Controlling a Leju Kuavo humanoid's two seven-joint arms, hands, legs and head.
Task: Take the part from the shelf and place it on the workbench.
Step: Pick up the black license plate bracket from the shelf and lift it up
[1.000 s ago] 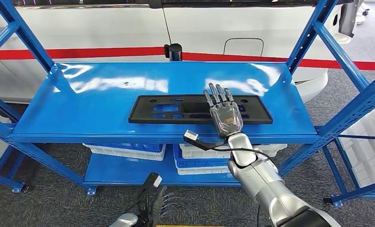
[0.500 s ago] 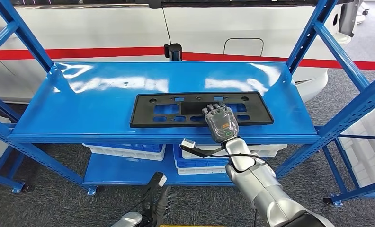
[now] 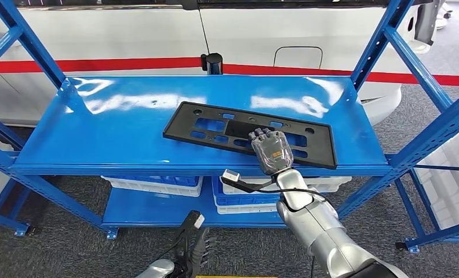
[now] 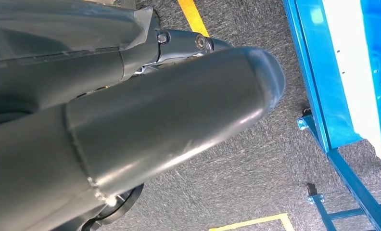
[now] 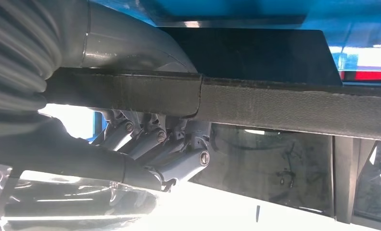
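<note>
Part [image 3: 215, 124] swung askew; right hand [image 3: 272, 152] grips edge, thumb [image 5: 131, 48] under in wrist view.

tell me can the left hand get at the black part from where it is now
Probably not. The left hand hangs low by the floor, below the shelf edge, while the part lies on top, already gripped by the right hand.

One black part [image 3: 250, 134], one blue shelf [image 3: 117, 124], two hands, three white bins [image 3: 152, 185]
</note>
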